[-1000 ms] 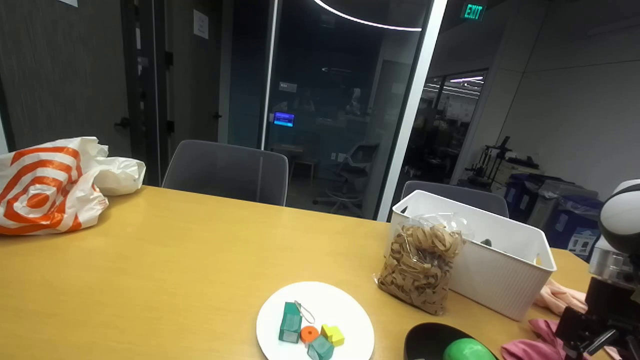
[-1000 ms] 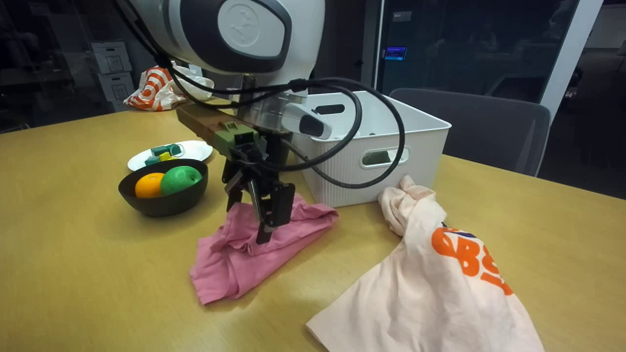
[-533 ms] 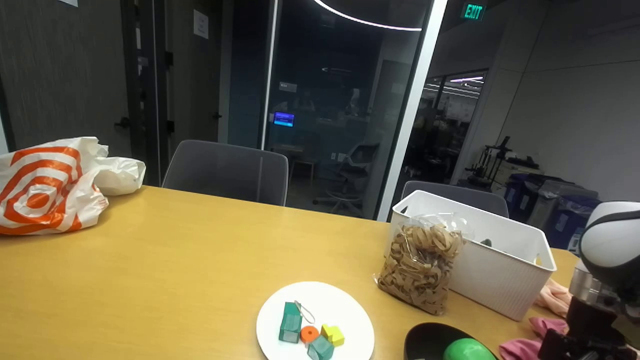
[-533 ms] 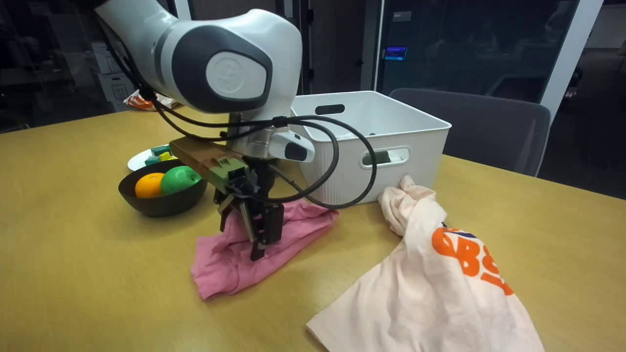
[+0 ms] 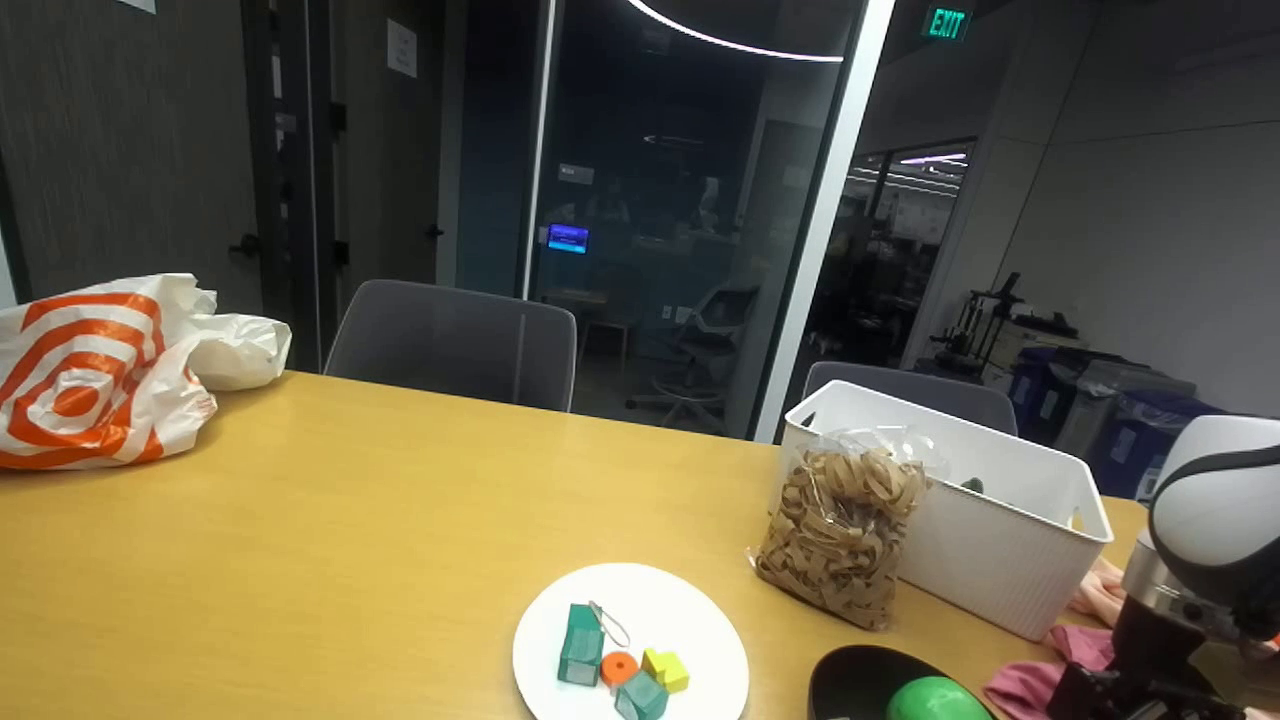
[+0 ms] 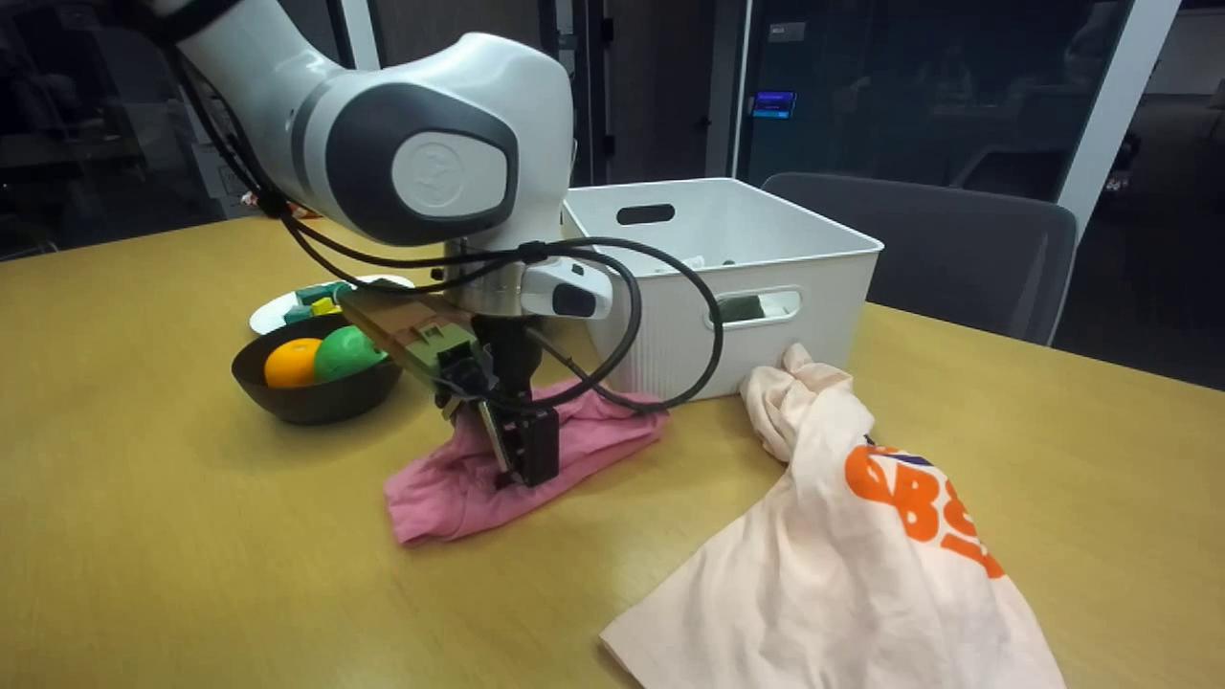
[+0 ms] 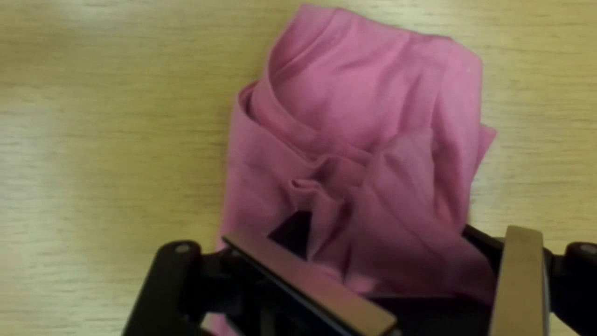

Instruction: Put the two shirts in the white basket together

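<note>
In the wrist view the gripper [image 7: 387, 242] points into the pink shirt [image 7: 364, 121], whose cloth is bunched between the parted fingers [image 7: 291, 231]; I cannot tell whether they clamp it. The shirt lies on the table [image 7: 112, 140] under and around the fingertips, and in an exterior view its long axis slants from lower left to upper right, the far end just beside the white basket [image 6: 756, 273]. Farther out, the pale shirt [image 6: 813, 565] stretches from a twisted end near the basket toward the bottom edge, widening.

A bullseye [image 5: 76, 398] marks one bag [image 5: 130, 375], "EXIT" one sign [image 5: 945, 23], "B" one shirt [image 6: 842, 565].
</note>
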Controlling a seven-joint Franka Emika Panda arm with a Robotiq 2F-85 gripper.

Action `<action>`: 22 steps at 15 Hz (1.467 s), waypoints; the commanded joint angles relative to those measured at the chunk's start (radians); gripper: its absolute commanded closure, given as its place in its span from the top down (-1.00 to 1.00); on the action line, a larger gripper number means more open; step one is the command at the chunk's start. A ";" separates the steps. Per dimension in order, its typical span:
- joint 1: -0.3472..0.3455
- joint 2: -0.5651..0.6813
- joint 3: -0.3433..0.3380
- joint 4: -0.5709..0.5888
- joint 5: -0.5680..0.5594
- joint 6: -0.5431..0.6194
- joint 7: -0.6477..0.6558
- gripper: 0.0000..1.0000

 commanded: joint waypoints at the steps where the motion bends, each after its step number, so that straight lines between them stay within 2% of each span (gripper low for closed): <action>1: -0.009 -0.003 -0.004 0.007 -0.043 0.007 0.067 -0.28; 4: -0.029 -0.048 -0.020 0.008 -0.117 0.011 0.156 -0.76; 6: -0.052 -0.094 -0.037 0.015 -0.143 0.003 0.203 -0.87; 8: -0.084 -0.152 -0.060 0.025 -0.135 -0.020 0.222 -0.80; 11: -0.139 -0.224 -0.093 0.051 -0.116 -0.011 0.256 -0.80; 14: -0.189 -0.241 -0.102 0.101 -0.116 0.010 0.328 -0.80; 19: -0.271 -0.114 -0.080 0.225 -0.200 0.090 0.575 -0.80; 22: -0.284 -0.021 -0.094 0.289 -0.286 0.091 0.717 -0.81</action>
